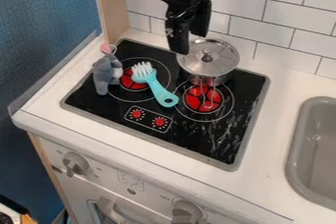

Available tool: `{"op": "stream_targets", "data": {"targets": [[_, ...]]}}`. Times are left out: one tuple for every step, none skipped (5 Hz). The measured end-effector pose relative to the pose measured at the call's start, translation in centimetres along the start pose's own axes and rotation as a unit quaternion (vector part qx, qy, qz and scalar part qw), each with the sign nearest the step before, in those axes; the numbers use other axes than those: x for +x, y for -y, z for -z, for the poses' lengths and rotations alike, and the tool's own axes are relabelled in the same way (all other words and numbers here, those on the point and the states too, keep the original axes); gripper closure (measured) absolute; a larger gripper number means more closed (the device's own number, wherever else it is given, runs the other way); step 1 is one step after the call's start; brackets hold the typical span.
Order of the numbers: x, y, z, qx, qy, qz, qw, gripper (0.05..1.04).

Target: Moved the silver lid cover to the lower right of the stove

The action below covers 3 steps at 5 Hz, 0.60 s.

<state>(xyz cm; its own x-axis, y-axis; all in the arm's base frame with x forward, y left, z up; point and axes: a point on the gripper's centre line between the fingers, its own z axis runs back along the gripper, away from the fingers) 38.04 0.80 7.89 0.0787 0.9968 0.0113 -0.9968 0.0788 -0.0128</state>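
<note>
The black gripper (189,43) hangs down from the top edge, its two fingers apart with nothing visible between them. Its tips are over the back left of the silver lid (221,62), which has a small knob at its centre and lies on a metal pot (211,78). That pot stands at the back right of the black stove (216,142), behind the right red burner. How far the gripper is above the lid, I cannot tell.
On the stove's left part are a turquoise brush (159,89) and a grey plush toy (105,74). A grey sink (295,154) is set into the counter at the right. White tiles rise behind, and a wooden post (110,4) stands at the back left.
</note>
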Motion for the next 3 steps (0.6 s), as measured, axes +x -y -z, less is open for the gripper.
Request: {"op": "stream_targets", "data": {"targets": [[-0.1, 0.7, 1.6, 0.014, 0.005, 0.002, 0.9999, 0.083], [-0.2, 1.4, 2.6, 0.022, 0.011, 0.007, 0.9997, 0.083], [-0.4, 2.3, 3.0, 0.019, 0.011, 0.015, 0.9996, 0.083]]}}
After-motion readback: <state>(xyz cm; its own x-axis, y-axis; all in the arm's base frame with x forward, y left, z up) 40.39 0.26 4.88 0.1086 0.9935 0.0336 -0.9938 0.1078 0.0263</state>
